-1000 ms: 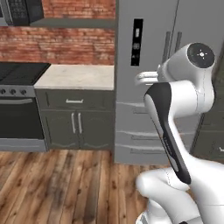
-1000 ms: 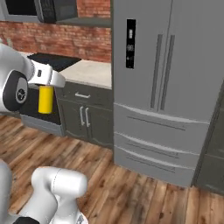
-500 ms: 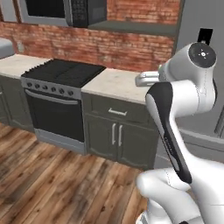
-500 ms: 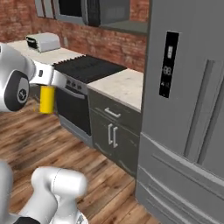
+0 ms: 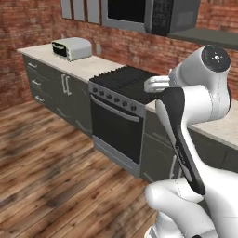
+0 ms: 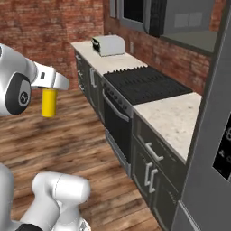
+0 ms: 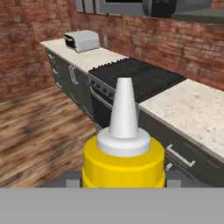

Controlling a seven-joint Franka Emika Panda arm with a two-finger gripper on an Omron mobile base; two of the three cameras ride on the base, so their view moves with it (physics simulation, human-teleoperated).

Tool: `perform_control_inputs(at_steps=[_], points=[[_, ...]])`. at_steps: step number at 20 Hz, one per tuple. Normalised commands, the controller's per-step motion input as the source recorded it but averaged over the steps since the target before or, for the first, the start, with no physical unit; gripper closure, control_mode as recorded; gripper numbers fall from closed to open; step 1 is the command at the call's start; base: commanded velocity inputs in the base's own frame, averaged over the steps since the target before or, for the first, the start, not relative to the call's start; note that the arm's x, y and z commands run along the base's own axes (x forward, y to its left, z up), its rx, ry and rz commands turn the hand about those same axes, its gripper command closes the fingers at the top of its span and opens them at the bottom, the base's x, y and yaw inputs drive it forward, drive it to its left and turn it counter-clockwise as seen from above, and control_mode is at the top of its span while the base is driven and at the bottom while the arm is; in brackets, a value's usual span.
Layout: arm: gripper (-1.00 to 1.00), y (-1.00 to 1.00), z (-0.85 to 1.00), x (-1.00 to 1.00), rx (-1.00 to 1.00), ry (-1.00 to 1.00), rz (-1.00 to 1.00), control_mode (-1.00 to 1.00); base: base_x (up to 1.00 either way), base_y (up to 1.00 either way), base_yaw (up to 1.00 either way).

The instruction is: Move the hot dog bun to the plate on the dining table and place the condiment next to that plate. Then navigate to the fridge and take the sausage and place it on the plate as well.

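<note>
The gripper (image 6: pixel 50 88) was clamped on the condiment (image 6: pixel 48 102), jaws narrowed around the yellow bottle's upper part, and it hung in the air over the wooden floor (image 6: pixel 85 149), well out from the cabinets. In the hand view the bottle (image 7: pixel 124 162) sat right in front of the lens, white pointed nozzle (image 7: pixel 124 107) standing up toward the stove. The fingers themselves were hidden behind the bottle there, so just where they pressed was hard to make out.

Ahead ran the kitchen wall: a black-topped stove (image 5: pixel 118 111) with its oven door below, pale stone counter (image 6: pixel 173 118) on either side, dark grey cabinets (image 5: pixel 56 90) beneath. A toaster (image 5: pixel 71 48) sat on the far stretch of counter, and a microwave (image 5: pixel 151 14) hung above the stove against the red brick. At the right edge of the right base view stood the fridge (image 6: pixel 212 171), grey, with its black panel showing.
</note>
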Motion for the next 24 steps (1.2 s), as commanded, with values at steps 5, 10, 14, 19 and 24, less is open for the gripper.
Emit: perform_control_inputs(at_steps=[5, 10, 14, 19, 24], points=[[1.00, 0.00, 0.00, 0.00, 0.00, 0.00, 0.00, 1.00, 1.00, 0.00, 0.53], [1.00, 0.00, 0.00, 0.00, 0.00, 0.00, 0.00, 1.00, 1.00, 0.00, 0.46], [1.00, 0.00, 0.00, 0.00, 0.00, 0.00, 0.00, 1.00, 1.00, -0.01, 0.49], [1.00, 0.00, 0.00, 0.00, 0.00, 0.00, 0.00, 1.00, 1.00, -0.03, 0.63], [1.00, 0.00, 0.00, 0.00, 0.00, 0.00, 0.00, 1.00, 1.00, -0.06, 0.62]])
